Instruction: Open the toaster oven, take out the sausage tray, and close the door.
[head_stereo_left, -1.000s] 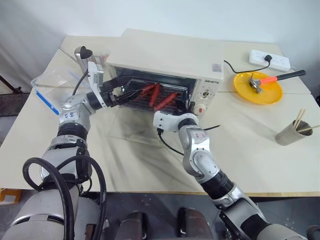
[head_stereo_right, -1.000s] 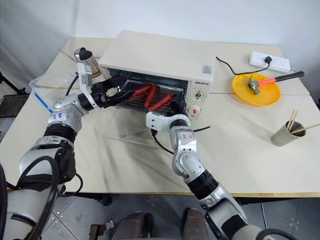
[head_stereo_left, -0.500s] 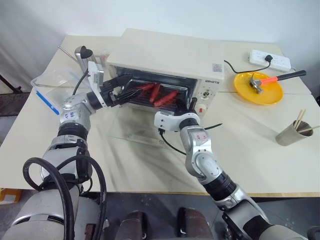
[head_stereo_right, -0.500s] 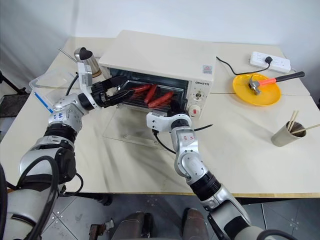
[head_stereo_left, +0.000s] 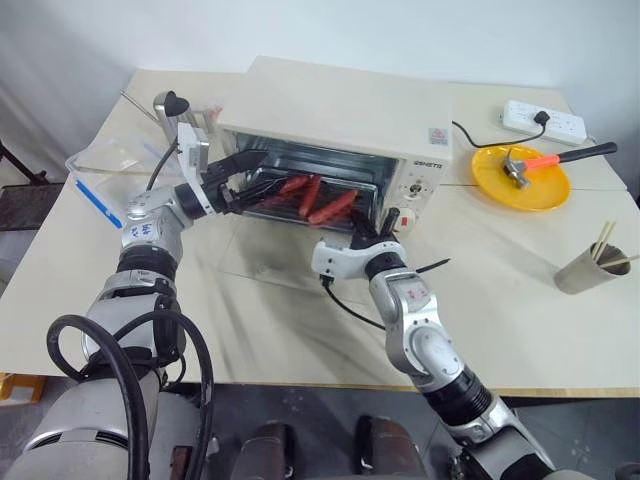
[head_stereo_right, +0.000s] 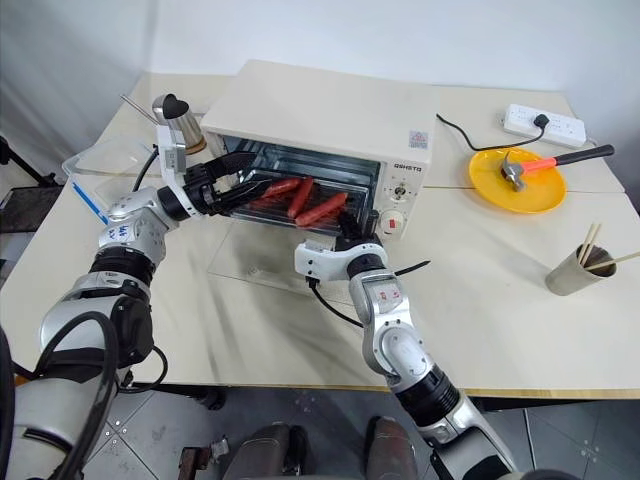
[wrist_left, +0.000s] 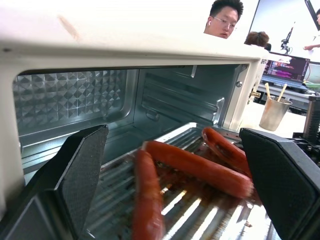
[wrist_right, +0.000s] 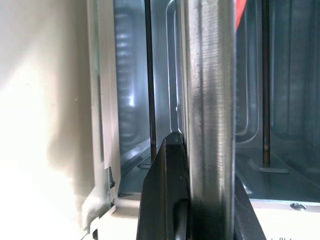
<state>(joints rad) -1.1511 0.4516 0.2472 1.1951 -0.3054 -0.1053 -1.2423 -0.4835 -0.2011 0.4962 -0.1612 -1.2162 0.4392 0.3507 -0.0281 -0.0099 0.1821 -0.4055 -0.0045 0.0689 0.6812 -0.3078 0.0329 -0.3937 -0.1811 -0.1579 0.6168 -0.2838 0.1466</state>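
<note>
Gripping the sausage tray (head_stereo_left: 300, 203) rim, right gripper (wrist_right: 200, 165) is seen clamped, left gripper (wrist_left: 170, 170) spread wide before the toaster oven (head_stereo_left: 345, 115) cavity, door (head_stereo_left: 270, 262) lowered flat.

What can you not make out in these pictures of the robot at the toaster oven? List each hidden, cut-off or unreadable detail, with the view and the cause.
- Right wrist view: the sausage tray shows as a rim edge; its bottom is cut off.
- Left wrist view: the near tray end is blurred and cut by the lower edge, behind the left gripper.
- Eye views: the toaster oven lettering and knob marks are too small to read.
- Eye views: the door handle is lost in the glass, behind the right gripper.
</note>
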